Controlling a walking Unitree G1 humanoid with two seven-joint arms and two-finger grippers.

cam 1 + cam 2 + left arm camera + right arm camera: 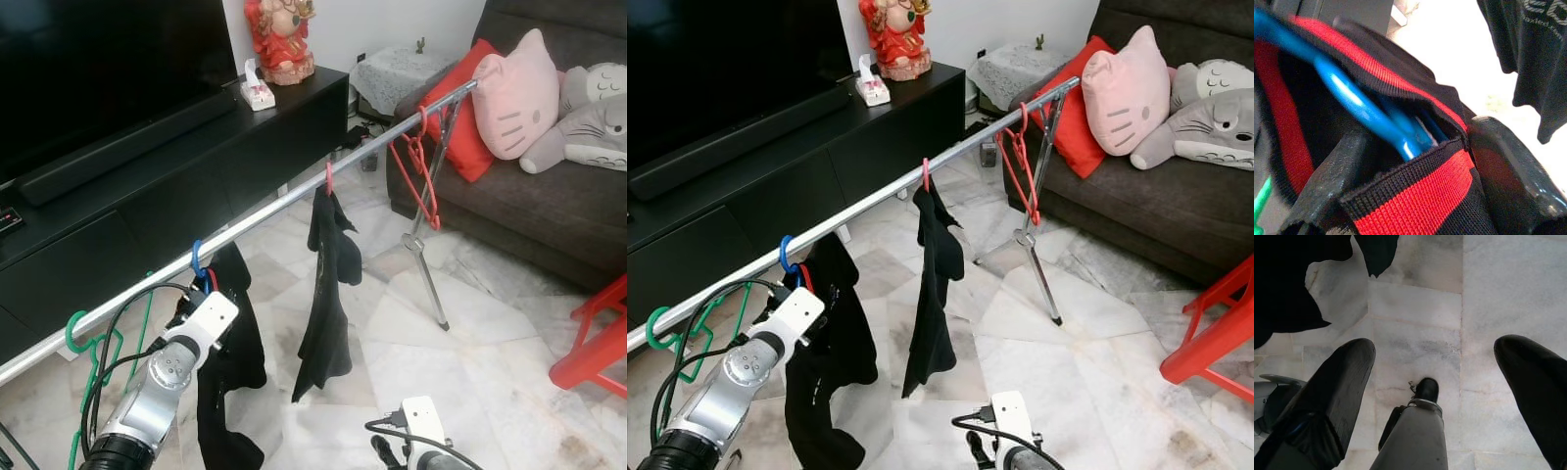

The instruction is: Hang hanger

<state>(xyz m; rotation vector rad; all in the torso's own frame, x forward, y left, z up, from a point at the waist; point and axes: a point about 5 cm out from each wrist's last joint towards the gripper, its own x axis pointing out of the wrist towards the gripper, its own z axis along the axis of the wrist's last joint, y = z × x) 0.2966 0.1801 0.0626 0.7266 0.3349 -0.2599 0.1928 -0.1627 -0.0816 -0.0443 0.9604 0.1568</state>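
Left gripper (pixel 1410 161) has its fingers open around the blue hanger (pixel 199 262); check its hook is sitting over the rail (pixel 265 213) before backing away. Right gripper (pixel 1435 382) is hanging wide open.

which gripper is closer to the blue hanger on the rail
Left. The left gripper is right at the blue hanger, its fingers astride the hanger and the black-and-red garment's collar. The right gripper hangs low over the marble floor.

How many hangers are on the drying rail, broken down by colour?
Green hanger: 1
Blue hanger, under the black garment between the left gripper's open fingers: 1
Pink hanger: 1
Red hangers: at least 1, exact count unclear
Total: at least 4
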